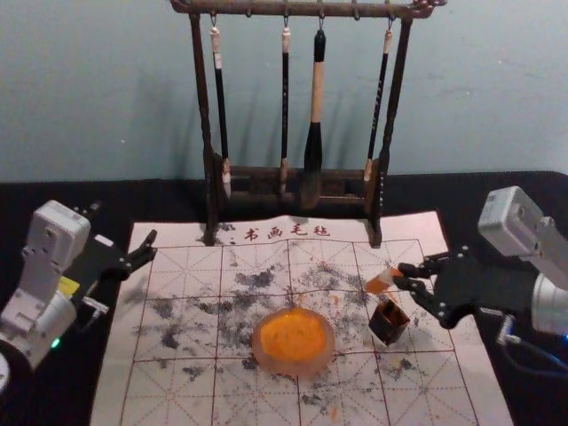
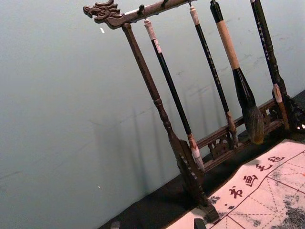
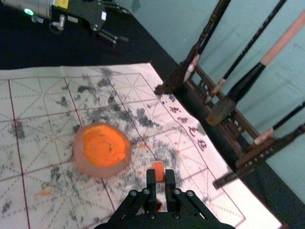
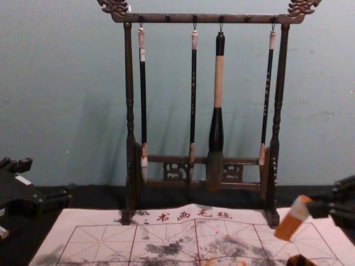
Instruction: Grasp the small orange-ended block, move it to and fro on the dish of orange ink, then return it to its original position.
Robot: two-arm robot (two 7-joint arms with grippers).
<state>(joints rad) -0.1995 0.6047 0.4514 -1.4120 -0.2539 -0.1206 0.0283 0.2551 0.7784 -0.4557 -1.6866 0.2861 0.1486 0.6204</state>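
In the head view my right gripper [image 1: 406, 278] is shut on the small orange-ended block [image 1: 382, 281], tilted and held just above a small dark open box [image 1: 389, 321]. The right wrist view has the block's orange end [image 3: 159, 171] between the fingertips of my right gripper [image 3: 160, 177]. From the chest the tilted block [image 4: 292, 219] shows orange at both ends with a pale middle, at my right gripper [image 4: 315, 207]. The round dish of orange ink [image 1: 294, 343] lies on the mat, left of the box. My left gripper [image 1: 142, 253] stays parked at the mat's left edge, open.
A dark wooden rack [image 1: 206, 115] with several hanging brushes stands at the mat's back edge. The ink-stained calligraphy mat [image 1: 177, 390] lies over a black tablecloth [image 1: 53, 191].
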